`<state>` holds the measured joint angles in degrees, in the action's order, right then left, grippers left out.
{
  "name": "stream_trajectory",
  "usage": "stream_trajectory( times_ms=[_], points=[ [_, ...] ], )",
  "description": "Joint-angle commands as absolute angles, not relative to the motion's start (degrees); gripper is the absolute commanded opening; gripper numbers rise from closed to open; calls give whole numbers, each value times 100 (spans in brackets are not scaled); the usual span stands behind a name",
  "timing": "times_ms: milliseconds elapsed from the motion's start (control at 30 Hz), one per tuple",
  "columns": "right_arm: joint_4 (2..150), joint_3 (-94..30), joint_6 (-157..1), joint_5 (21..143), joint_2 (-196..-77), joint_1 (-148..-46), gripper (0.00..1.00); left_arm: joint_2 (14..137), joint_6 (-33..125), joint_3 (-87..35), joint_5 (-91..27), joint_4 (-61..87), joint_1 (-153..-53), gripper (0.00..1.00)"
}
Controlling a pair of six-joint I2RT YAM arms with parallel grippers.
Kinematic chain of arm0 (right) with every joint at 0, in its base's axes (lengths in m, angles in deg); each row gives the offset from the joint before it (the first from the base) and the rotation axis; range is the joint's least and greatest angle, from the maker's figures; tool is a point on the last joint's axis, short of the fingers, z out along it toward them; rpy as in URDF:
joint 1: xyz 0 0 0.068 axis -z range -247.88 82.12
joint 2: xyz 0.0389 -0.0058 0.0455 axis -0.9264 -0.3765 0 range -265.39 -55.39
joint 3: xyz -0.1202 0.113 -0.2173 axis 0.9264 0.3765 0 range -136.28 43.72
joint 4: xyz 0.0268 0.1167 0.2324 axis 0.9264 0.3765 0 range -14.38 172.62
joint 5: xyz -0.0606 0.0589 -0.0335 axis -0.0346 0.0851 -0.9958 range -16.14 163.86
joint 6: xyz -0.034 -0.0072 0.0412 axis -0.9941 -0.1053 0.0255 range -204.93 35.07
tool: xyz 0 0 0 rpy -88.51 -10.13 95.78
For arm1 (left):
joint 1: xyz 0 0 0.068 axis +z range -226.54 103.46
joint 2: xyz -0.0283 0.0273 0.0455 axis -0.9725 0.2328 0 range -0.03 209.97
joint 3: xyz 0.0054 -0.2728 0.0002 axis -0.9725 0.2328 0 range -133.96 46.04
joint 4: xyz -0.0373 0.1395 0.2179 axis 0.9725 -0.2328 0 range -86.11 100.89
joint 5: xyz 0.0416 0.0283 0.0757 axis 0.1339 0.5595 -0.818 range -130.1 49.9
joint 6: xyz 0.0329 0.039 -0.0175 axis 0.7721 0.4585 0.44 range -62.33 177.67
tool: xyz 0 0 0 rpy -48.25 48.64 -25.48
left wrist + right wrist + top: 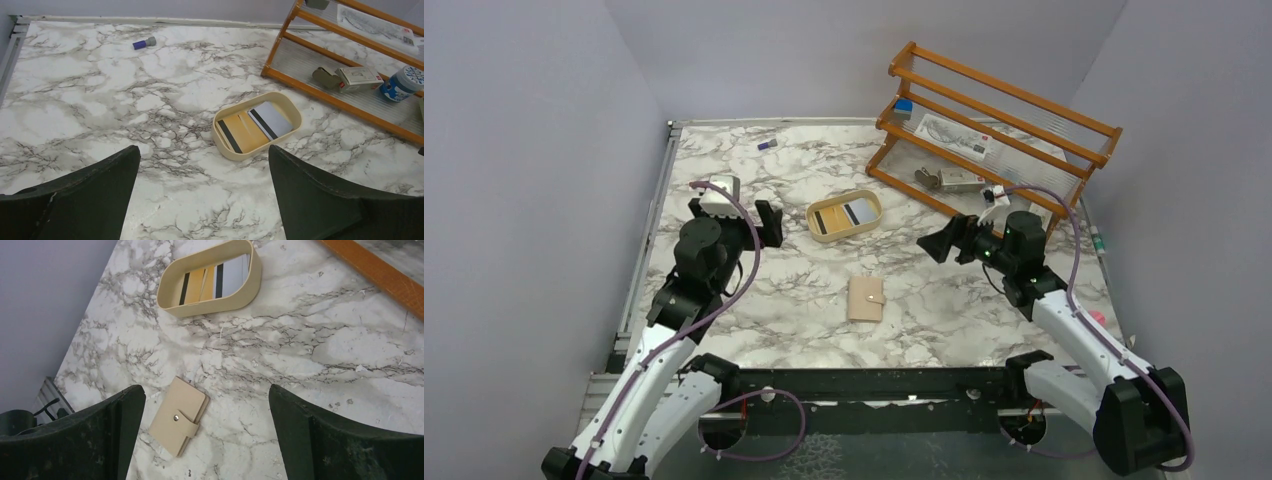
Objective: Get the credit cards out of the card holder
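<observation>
1. Now I see the marble table (754, 190) under everything.
2. Far back on the right stands the wooden rack (340, 105).
3. My left gripper (204, 150) hangs over the table, fingers wide apart, holding nothing.
4. My right gripper (206, 390) does the same.
5. A tan tray (215, 302) sits in the middle.
6. Nearer to me lies the card holder (177, 415), flat and snapped shut.
7. Inside the tray lie a yellow card (245, 132) and a pale card (272, 117).

A marble table (764, 190) holds a tan tray (254, 275). A closed wallet (865, 299) lies in front of the tray. A wooden rack (325, 98) stands behind the tray, to its right. A small purple thing (144, 43) lies far behind, to its left.
</observation>
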<state>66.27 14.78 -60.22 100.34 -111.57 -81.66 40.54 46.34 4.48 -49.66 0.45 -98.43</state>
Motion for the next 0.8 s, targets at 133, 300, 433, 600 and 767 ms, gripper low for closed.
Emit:
stream_trajectory(
  times_ms=[133,300,433,600,767],
  points=[
    [6798,1452,-5360,10265,-11123,-8118,100,3766,4858,395,-3515,-157,-9885,99],
    [7547,658,-5821,10355,-11930,-8535,100,4804,5098,-384,-2453,-1046,-9886,99],
    [8249,163,-6656,8643,-11913,-9914,100,5136,5099,-409,-1148,-943,-9886,99],
    [8480,56,-7043,7763,-12204,-10650,100,5757,4609,-73,-1423,-632,-9886,99],
    [9096,-733,-7709,6958,-13411,-11699,91,6430,3866,-16,-2412,-642,-9903,99]
  ],
)
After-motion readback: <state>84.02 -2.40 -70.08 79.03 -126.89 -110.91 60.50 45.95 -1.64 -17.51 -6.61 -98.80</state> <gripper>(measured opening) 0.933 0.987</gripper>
